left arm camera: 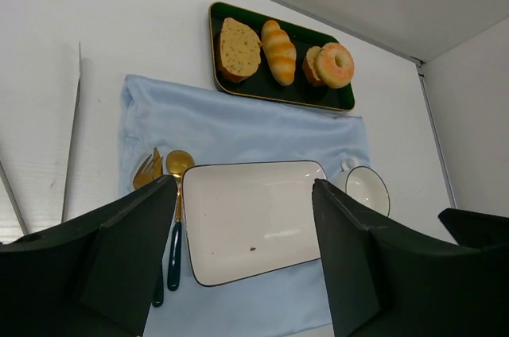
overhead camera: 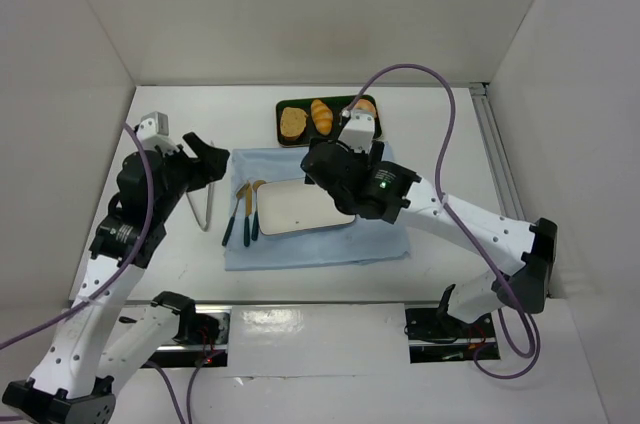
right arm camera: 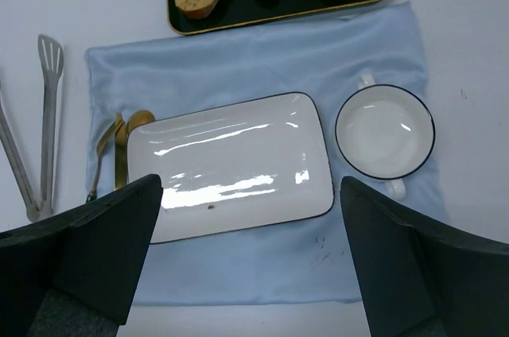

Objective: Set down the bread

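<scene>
Currently: bread (left arm camera: 334,65) at right end of tray (left arm camera: 262,87), just ahead of right fingers (right arm camera: 95,249), wide, empty; left fingers (left arm camera: 103,265) wide, farther.

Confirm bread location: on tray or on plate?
On the dark tray, right end: the bread sits there; the white plate holds no food.

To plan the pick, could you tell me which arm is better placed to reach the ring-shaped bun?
Likely right: the bread lies at the right end of the dark tray, near the open right gripper; the open left gripper hangs farther off, by the tongs.
</scene>
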### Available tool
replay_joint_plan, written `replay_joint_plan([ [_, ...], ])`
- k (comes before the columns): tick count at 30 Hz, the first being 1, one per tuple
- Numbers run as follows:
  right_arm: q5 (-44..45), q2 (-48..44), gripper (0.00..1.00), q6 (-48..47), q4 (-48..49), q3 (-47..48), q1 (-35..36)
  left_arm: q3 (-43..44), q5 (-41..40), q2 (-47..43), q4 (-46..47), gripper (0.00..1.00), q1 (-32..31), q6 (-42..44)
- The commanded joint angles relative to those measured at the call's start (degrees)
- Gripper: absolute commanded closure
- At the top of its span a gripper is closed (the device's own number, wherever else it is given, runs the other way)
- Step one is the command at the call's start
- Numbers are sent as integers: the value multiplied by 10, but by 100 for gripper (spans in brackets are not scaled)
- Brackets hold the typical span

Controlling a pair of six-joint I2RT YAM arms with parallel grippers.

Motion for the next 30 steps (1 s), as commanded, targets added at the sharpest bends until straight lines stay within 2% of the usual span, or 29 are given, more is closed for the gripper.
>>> replay_joint_plan([
  [1,63,-18,0,87,-54,-6,4,-18,-23,-34,48,18,-2,-6],
  [3,57,-33,0,104,-65,0,4,-18,-29,-47,48,17,-2,-6],
  [4,36,-42,0,83,-43,-5,4,-11,-29,-47,39,17,-2,-13],
  [5,-24,-70,0,-12,-5,-18,4,-2,-23,-41,26,15,-2,-20],
  [6,-49,-85,0,-42,59,-33,4,10,-11,-30,6,14,-2,-20],
  [10,-139,-173,0,-128,203,-127,4,68,43,19,-78,12,-2,-12],
  [11,-139,-195,0,-133,216,-154,4,68,43,19,-95,7,-2,-12],
  [13,-162,-208,0,-158,239,-168,4,48,42,11,-95,6,-2,-12],
  [16,-140,-220,0,-158,239,-182,4,-2,6,-23,-78,6,-2,-7],
  [20,-74,-247,0,-113,222,-202,-2,-35,-35,-67,-41,13,-2,-17],
  [21,-74,-255,0,-113,215,-208,-2,-30,-40,-51,-53,13,-2,-17],
  [22,-74,-255,0,-113,215,-208,-2,-23,-40,-39,-61,8,-2,-9],
  [26,-106,-207,0,-84,111,-150,-30,-12,-53,8,-81,0,-2,-9],
  [30,-124,-184,0,-95,87,-130,-35,11,-90,68,-117,0,-2,-9],
])
